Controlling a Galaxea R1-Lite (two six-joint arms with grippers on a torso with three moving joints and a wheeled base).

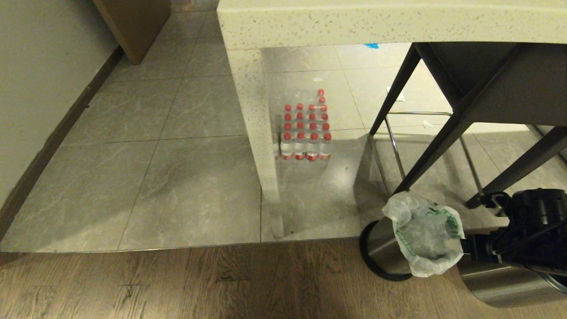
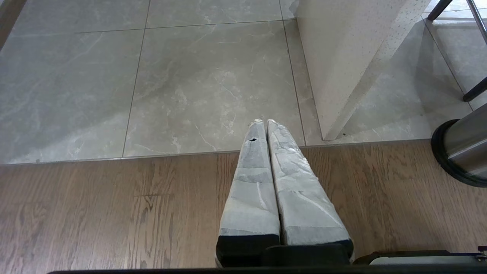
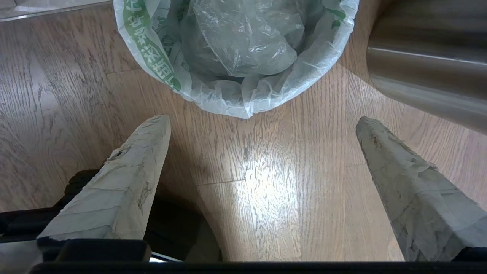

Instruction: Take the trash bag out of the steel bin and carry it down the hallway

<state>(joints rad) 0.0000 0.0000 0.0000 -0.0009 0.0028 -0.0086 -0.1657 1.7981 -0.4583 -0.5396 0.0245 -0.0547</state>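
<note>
The steel bin (image 1: 382, 243) stands on the wood floor at the lower right, by the stool's front leg. The trash bag (image 1: 424, 239), thin white plastic with green lettering, lines it and folds over its rim. In the right wrist view the trash bag (image 3: 243, 45) lies just ahead of my right gripper (image 3: 262, 118). That gripper is open wide, with only wood floor between its fingers, a short way short of the bag's rim. My left gripper (image 2: 265, 121) is shut on nothing and hangs over the seam between wood and tile, with the steel bin (image 2: 462, 152) off to one side.
A second steel cylinder (image 1: 500, 283) stands close to the right of the bin, under my right arm. A dark-legged stool (image 1: 447, 133) and a stone counter leg (image 1: 261, 133) stand behind. A pack of red-capped bottles (image 1: 305, 133) sits on the tiles. Open tiled floor stretches to the left.
</note>
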